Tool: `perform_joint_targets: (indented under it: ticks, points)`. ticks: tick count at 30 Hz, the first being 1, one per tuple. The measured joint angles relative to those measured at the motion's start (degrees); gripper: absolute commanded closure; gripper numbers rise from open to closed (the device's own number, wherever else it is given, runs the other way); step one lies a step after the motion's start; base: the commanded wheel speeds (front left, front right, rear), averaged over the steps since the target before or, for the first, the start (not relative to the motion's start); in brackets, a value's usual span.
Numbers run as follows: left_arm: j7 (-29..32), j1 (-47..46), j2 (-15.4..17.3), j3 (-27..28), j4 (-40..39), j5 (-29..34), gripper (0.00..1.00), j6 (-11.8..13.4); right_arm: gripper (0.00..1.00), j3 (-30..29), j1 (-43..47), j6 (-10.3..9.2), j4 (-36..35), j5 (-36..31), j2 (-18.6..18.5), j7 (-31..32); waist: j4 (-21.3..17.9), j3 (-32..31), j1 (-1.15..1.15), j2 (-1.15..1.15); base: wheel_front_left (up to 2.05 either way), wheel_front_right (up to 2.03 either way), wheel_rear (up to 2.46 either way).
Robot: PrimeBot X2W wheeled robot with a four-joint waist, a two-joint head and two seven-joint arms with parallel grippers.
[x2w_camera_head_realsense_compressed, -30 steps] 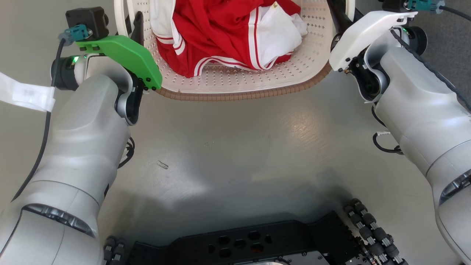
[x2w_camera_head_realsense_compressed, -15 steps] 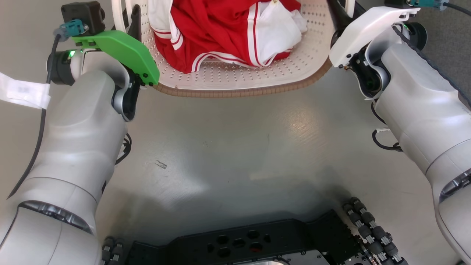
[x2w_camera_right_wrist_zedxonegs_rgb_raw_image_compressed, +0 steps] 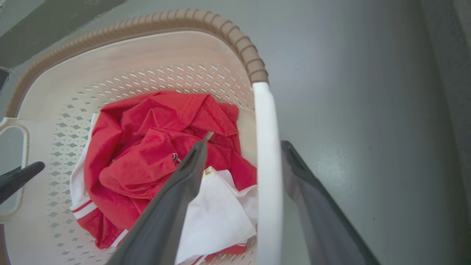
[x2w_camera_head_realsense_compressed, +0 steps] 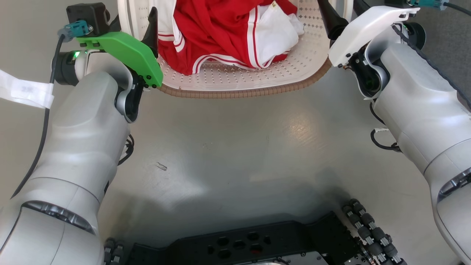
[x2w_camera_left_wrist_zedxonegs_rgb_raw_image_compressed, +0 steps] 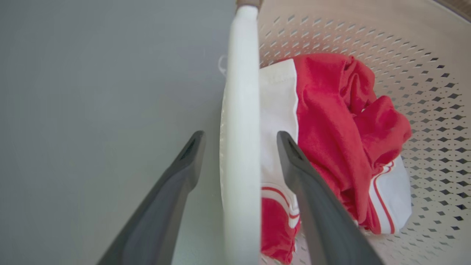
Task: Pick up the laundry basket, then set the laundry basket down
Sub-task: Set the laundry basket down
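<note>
Left hand (x2w_camera_left_wrist_zedxonegs_rgb_raw_image_compressed: 240,136): wide, astride the cream-white perforated plastic laundry basket's (x2w_camera_head_realsense_compressed: 235,92) white side handle (x2w_camera_left_wrist_zedxonegs_rgb_raw_image_compressed: 241,92), gaps both sides.
Right hand (x2w_camera_right_wrist_zedxonegs_rgb_raw_image_compressed: 243,145): wide, astride opposite handle (x2w_camera_right_wrist_zedxonegs_rgb_raw_image_compressed: 266,147); grey floor (x2w_camera_right_wrist_zedxonegs_rgb_raw_image_compressed: 368,110) beyond outer finger.
Change: inner fingers (x2w_camera_head_realsense_compressed: 152,24) further inside basket.

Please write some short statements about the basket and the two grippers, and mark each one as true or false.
1. The laundry basket holds red and white clothing. True.
2. The left gripper is shut on the white handle. False: its fingers stand apart, one on each side of the handle, with gaps.
3. The right gripper has one finger inside the basket and one outside. True.
4. The rim trim is green. False: it is brown.
</note>
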Motion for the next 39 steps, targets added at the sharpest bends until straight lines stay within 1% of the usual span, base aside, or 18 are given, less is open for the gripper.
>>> perform_joint_targets:
  ticks: [14, 28, 34, 39]
  points:
    - [0.0, 1.1, 0.1, 0.9, 0.3, 1.8, 0.0, -0.1, 0.0, -1.4, 1.9, 0.0, 1.4, -1.3, 0.6, 0.0, -0.3, -4.9, 0.0, 0.0, 0.0, 0.0, 0.0]
    - [0.0, 6.9, 1.4, 2.5, -1.2, 3.3, 0.0, -0.2, 0.0, -3.6, 7.9, 0.0, 1.8, -1.6, 0.6, 0.0, -1.0, -13.4, 0.0, 0.0, 0.0, 0.0, 0.0]
    - [0.0, 9.3, 1.7, 3.9, -3.1, 4.7, 0.0, -0.2, 0.0, -4.6, 9.8, 0.0, -0.2, -2.7, 0.3, 0.0, -1.1, -17.9, 0.0, 0.0, 0.0, 0.0, 0.0]
    - [0.0, 12.2, 2.1, 5.6, -5.4, 5.3, 0.0, -0.2, 0.0, -5.7, 11.1, 0.0, -2.7, -4.7, -1.2, 0.0, -1.1, -21.9, 0.0, 0.0, 0.0, 0.0, 0.0]
